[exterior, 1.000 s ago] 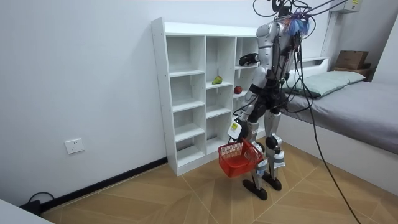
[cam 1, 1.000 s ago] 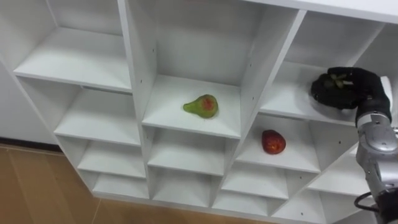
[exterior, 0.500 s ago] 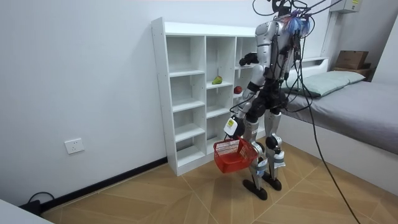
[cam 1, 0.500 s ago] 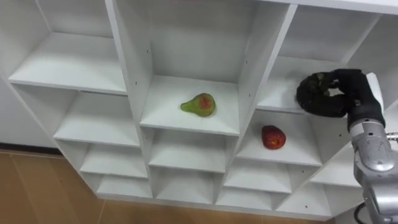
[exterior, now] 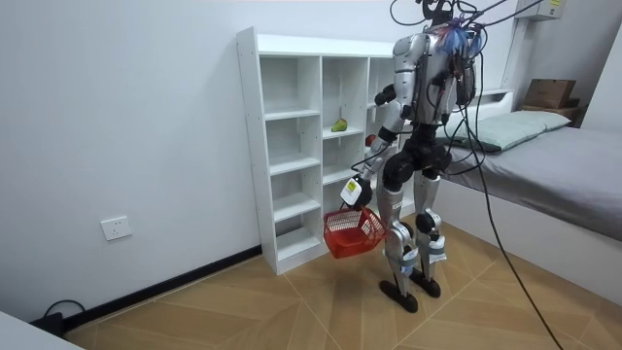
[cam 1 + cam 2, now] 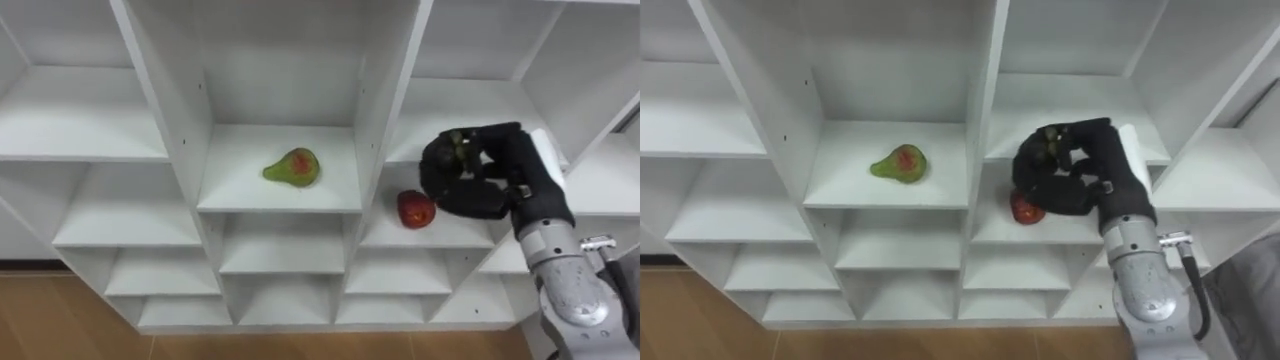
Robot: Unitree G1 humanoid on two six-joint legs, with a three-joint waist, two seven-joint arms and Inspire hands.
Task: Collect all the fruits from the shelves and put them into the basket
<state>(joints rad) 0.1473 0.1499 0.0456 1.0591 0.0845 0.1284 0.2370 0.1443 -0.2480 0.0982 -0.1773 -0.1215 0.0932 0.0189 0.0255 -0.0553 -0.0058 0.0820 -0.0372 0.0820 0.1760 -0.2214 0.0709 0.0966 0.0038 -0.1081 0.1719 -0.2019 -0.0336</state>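
Note:
A green pear with a red patch [image 6: 292, 166] lies in the middle cell of the white closet [image 6: 378, 90]. One cell lower to the right sits a red apple [image 6: 415, 209]. My right hand [image 6: 478, 172] hangs in front of the closet, just right of and above the apple, fingers curled round a small dark fruit with a green top [image 6: 456, 146]. In the right eye view the hand [image 6: 1080, 172] covers part of the apple [image 6: 1024, 211]. In the room view my left hand [image 5: 354, 191] hangs low with the red basket [image 5: 352, 231] beneath it, held by the handle.
I stand facing the white closet [image 5: 303, 146], close to its right end in the room view. A bed [image 5: 544, 156] lies behind me at the room view's right. The other cells hold nothing. Wooden floor [image 6: 60, 320] shows below the closet.
My right hand has drawn the dark fruit out of the upper right cell, leftwards towards the apple's cell. The basket has swung forward towards the closet. The head camera has shifted.

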